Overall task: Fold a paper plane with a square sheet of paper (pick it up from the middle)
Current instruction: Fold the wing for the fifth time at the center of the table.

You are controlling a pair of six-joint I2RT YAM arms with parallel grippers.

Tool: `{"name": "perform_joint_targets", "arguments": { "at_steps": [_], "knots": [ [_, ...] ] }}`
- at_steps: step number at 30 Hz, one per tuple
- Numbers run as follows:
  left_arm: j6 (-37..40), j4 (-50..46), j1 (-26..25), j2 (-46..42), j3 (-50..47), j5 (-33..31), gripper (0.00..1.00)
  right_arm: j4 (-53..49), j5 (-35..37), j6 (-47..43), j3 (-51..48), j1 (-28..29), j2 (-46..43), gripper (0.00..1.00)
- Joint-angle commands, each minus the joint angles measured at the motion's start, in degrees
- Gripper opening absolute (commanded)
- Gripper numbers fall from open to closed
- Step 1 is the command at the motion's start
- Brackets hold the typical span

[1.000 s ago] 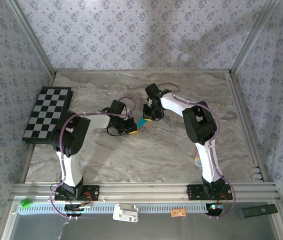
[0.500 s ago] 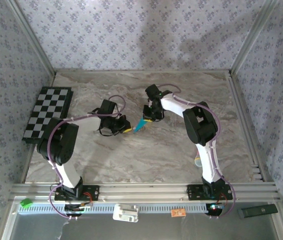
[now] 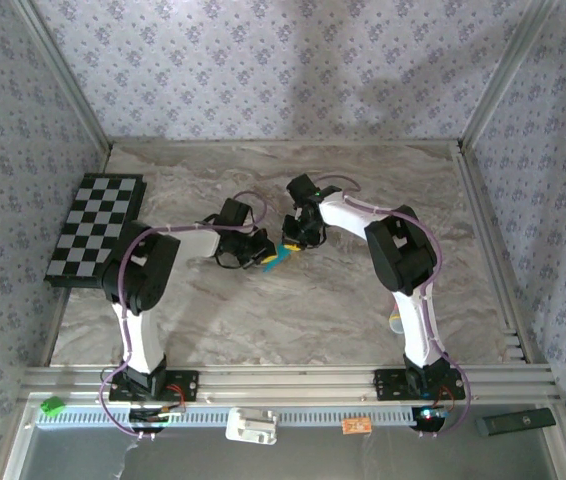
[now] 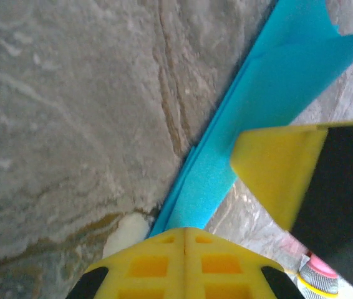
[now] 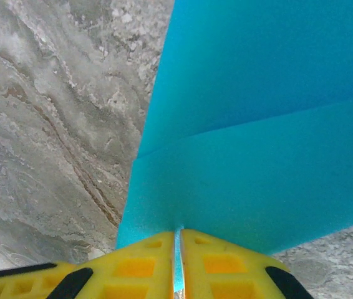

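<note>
One square sheet of paper, light and floppy
Right gripper pinches its creased edge, left gripper pressed together at its tip; we'd grip along creases, gently.

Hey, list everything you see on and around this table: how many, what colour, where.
paper sheet: one, teal-blue, folded, table middle
checkered board: one, black-and-white, table's left edge
table: one, grey marbled
small block: one, green, below near rail, far left
plastic piece: one, white, below near rail, middle
tag: one, orange, right of the plastic piece
flat box: one, black, below near rail, far right
left arm and right arm: two, white and black, near edge
left gripper: one, yellow, shut, at the paper's end
right gripper: one, yellow, shut on the paper
</note>
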Motion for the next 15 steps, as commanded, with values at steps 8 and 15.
{"name": "perform_joint_targets", "arguments": {
  "at_steps": [8, 15],
  "knots": [
    [-1.0, 1.1, -0.4, 3.7, 3.3, -0.1, 0.0, 2.4, -2.2, 0.1, -3.3, -0.5, -1.6, 0.13],
    [0.3, -5.6, -0.4, 3.7, 2.6, -3.6, 0.0, 7.2, -0.7, -3.4, -7.1, -2.1, -2.6, 0.12]
  ]
}}
